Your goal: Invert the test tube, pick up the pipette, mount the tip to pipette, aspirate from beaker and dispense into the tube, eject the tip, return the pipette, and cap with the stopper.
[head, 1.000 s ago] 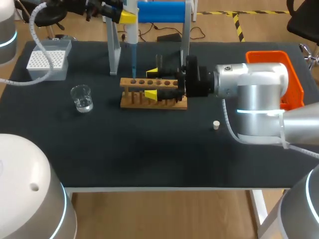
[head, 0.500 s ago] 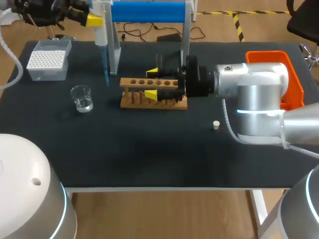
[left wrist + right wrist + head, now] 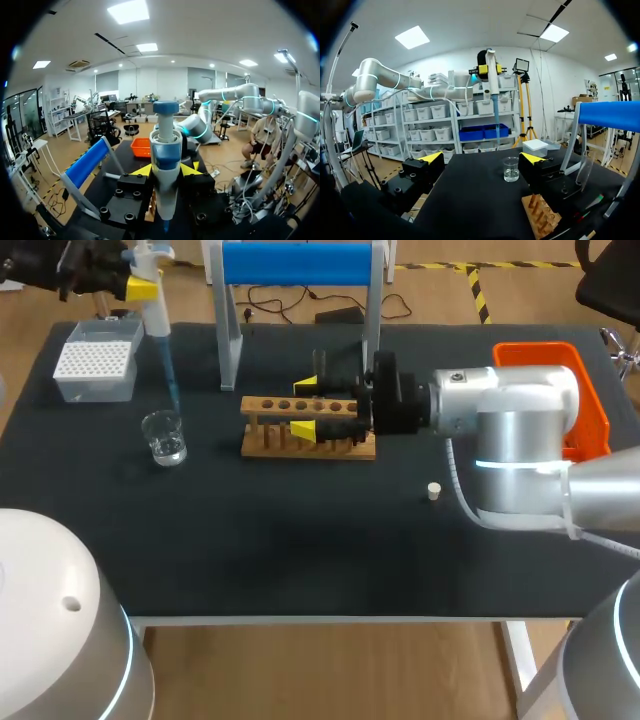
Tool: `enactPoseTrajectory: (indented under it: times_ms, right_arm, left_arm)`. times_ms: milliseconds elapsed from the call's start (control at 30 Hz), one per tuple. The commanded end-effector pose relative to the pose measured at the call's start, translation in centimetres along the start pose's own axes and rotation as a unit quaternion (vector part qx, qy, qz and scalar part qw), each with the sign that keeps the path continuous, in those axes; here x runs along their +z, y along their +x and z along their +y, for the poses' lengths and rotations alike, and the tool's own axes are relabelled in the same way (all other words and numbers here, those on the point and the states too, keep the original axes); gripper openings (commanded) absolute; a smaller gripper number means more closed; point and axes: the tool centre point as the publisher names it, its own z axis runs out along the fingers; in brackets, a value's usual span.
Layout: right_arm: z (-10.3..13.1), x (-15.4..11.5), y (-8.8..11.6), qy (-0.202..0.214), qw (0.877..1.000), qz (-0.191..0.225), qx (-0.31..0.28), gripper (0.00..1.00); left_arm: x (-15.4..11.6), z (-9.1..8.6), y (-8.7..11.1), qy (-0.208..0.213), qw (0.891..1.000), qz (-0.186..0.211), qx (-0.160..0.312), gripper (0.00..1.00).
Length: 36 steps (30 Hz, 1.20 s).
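My left gripper (image 3: 140, 285) is shut on the white and blue pipette (image 3: 152, 285) at the back left of the table. The pipette hangs upright, and its blue tip (image 3: 172, 390) points down just above the glass beaker (image 3: 164, 437). In the left wrist view the pipette (image 3: 165, 165) stands between the yellow fingertips (image 3: 141, 170). My right gripper (image 3: 304, 406) is open, one finger on each side of the wooden rack (image 3: 350, 445). A clear test tube (image 3: 585, 172) stands in the rack (image 3: 542, 212). The small white stopper (image 3: 434, 491) lies alone on the mat.
A box of tips (image 3: 95, 358) sits at the back left. Behind the rack stands the pipette stand with its blue bar (image 3: 295, 262). An orange bin (image 3: 575, 360) is at the right edge. Bare black mat (image 3: 300, 540) fills the front half.
My left arm has carried the pipette to the left, from over the rack's left end to above the beaker. The right arm has stayed where it was.
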Motion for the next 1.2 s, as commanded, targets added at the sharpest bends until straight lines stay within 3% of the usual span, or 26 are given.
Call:
enactPoseTrajectory:
  times_ms: [33, 500, 1200]
  right_arm:
    - [0.0, -0.1, 0.0, 0.000, 1.000, 0.000, 0.000, 1.00]
    - [0.0, -0.1, 0.0, 0.000, 1.000, 0.000, 0.000, 1.00]
    - [0.0, -0.1, 0.0, 0.000, 1.000, 0.000, 0.000, 1.00]
  left_arm:
    - [-0.8, 1.4, -1.4, 0.006, 1.000, 0.008, 0.000, 0.00]
    - [-1.9, 4.6, -4.3, 0.012, 1.000, 0.004, -0.010, 0.00]
    - [-2.9, 6.5, -5.1, 0.013, 1.000, -0.004, -0.018, 0.00]
